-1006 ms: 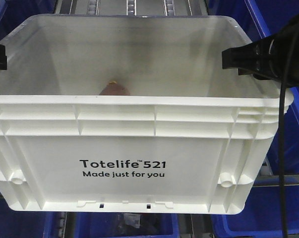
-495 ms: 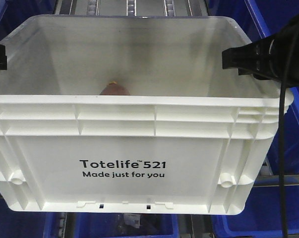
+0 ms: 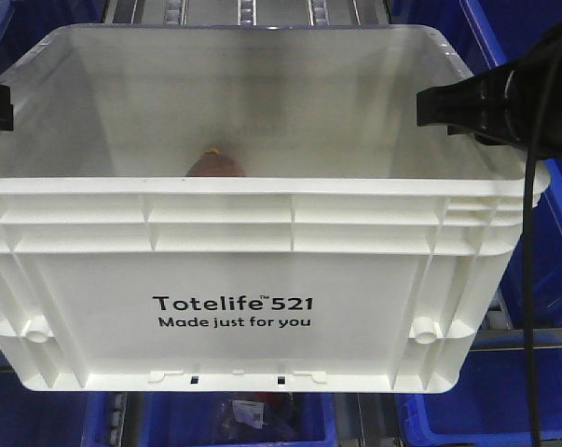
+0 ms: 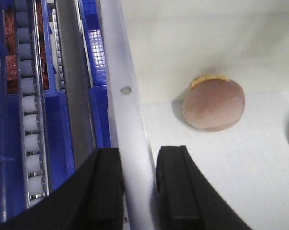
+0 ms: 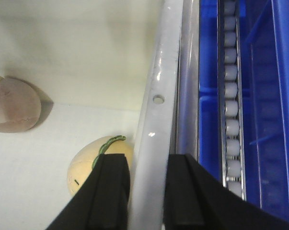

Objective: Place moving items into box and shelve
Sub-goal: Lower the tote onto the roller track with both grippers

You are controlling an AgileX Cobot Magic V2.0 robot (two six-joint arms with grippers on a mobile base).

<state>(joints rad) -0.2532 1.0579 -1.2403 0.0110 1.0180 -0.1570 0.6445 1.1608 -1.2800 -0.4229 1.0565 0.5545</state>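
— So, what's in the box?

— Two toys on its white floor. The pinkish-brown toy with the yellow rim lies near the far wall; from the front only its top shows over the near rim. The yellow fruit with the green leaf sits by the box's right wall, apart from the other toy.

— And the arms?

— Each one is at a side wall. The left gripper straddles the left rim, one black finger outside over the blue bins and rollers, one inside. The right gripper does the same on the right rim.

— Jaws?

— Both narrow, pressed against the rim between them, holding the box.

— Toys relative to the jaws?

— Neither is held. The fruit lies just beside the right gripper's inner finger; the pinkish-brown one is well clear of the left fingers, farther into the box.
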